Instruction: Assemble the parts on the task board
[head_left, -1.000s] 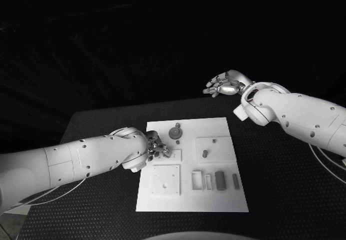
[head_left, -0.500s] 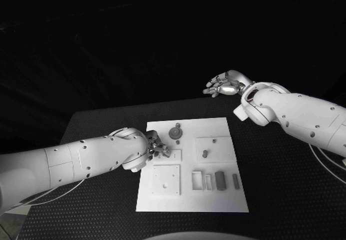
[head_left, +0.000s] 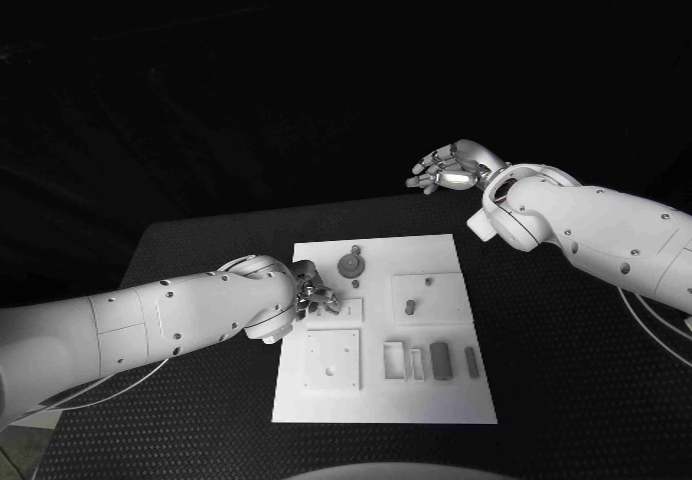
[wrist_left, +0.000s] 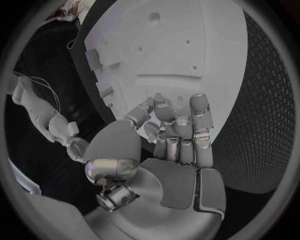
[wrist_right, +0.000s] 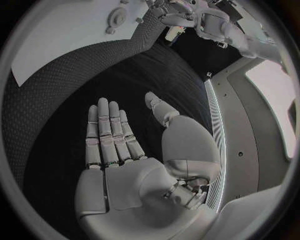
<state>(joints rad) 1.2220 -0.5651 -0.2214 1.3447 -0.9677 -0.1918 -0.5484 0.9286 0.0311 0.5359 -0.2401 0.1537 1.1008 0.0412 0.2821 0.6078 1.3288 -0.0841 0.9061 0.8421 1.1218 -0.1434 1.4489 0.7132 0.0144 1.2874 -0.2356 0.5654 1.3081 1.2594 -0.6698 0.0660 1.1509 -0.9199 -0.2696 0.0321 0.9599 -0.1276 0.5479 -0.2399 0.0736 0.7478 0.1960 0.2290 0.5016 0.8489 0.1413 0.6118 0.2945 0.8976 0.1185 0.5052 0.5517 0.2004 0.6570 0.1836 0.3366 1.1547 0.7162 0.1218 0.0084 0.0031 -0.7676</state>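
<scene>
Left hand (head_left: 313, 296) sits low at the task board's (head_left: 433, 400) left edge, centre-left of the frame, fingers (wrist_left: 199, 117) curled in together; whether they pinch anything, I cannot tell. Right hand (head_left: 447, 168) hovers upper right, beyond the surface (head_left: 577, 400), fingers together and gently curled, holding nothing. A round grey part (head_left: 351, 266) stands near the board's top, small parts (head_left: 440, 360) lower right.
</scene>
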